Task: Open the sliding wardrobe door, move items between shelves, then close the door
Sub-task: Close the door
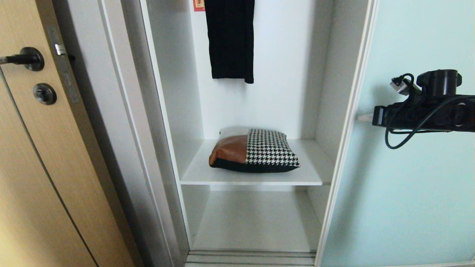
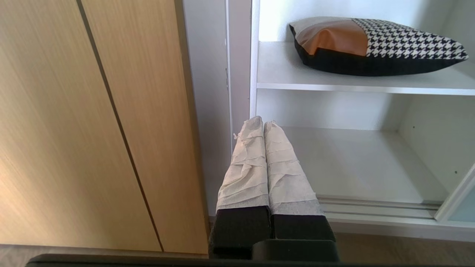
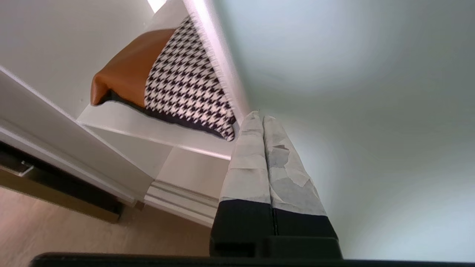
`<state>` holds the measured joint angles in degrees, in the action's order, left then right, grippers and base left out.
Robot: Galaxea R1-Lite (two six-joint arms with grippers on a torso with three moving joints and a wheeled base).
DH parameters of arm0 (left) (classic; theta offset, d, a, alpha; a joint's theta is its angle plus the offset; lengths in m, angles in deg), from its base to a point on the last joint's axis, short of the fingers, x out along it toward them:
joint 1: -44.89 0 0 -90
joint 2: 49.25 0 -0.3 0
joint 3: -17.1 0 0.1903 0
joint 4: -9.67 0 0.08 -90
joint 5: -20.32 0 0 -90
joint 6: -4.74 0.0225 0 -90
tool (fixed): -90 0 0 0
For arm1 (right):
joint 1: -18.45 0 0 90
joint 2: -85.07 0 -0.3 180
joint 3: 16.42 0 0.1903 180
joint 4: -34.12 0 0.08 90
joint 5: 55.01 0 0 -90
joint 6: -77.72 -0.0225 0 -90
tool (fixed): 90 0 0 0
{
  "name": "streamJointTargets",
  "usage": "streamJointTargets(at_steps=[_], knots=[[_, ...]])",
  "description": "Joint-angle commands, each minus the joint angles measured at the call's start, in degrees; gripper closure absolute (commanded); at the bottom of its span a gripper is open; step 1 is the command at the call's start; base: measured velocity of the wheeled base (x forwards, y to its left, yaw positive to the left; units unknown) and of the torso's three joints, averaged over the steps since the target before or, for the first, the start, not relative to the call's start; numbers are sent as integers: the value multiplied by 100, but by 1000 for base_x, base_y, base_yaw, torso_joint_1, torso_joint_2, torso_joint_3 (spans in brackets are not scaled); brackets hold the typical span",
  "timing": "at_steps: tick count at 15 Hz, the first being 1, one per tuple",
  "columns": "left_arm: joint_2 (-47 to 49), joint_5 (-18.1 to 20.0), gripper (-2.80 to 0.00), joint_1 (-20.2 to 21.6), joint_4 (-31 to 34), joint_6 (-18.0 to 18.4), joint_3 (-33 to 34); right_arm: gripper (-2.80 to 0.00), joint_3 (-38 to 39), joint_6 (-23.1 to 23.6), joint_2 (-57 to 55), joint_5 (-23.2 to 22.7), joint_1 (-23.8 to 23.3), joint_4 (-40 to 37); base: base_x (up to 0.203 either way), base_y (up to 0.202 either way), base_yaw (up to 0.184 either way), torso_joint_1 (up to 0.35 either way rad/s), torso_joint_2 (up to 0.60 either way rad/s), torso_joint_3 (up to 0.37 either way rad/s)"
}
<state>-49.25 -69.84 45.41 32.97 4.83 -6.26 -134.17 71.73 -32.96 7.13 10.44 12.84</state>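
Note:
The sliding wardrobe door (image 1: 408, 185), frosted pale blue-green glass in a thin silver-white frame, stands slid to the right, leaving the wardrobe open. A tan leather and houndstooth cushion bag (image 1: 256, 154) lies flat on the upper white shelf (image 1: 200, 170); the lower shelf (image 1: 256, 222) is bare. My right gripper (image 1: 365, 118) is shut with nothing in it, held slanting down in front of the glass and pointing at the door's left frame edge (image 3: 219, 55). Whether its tips touch the glass I cannot tell. My left gripper (image 2: 263, 124) is shut, empty, low before the wardrobe's left wall.
A black garment (image 1: 230, 37) hangs above the bag. A light wood door (image 1: 55, 167) with a dark lever handle (image 1: 22, 58) stands at the left. The door's floor track (image 1: 252, 256) runs along the wardrobe's base.

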Motion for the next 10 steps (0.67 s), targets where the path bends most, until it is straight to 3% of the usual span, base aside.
streamJointTargets(at_steps=[1,10], knots=[[9,-2,0,2,-2,-1,9,0,-107,-7,-144,25,10,2,0,0,0,0,0,0],[9,-2,0,2,-2,-1,9,0,-324,-17,-449,220,10,11,0,0,0,0,0,0]])
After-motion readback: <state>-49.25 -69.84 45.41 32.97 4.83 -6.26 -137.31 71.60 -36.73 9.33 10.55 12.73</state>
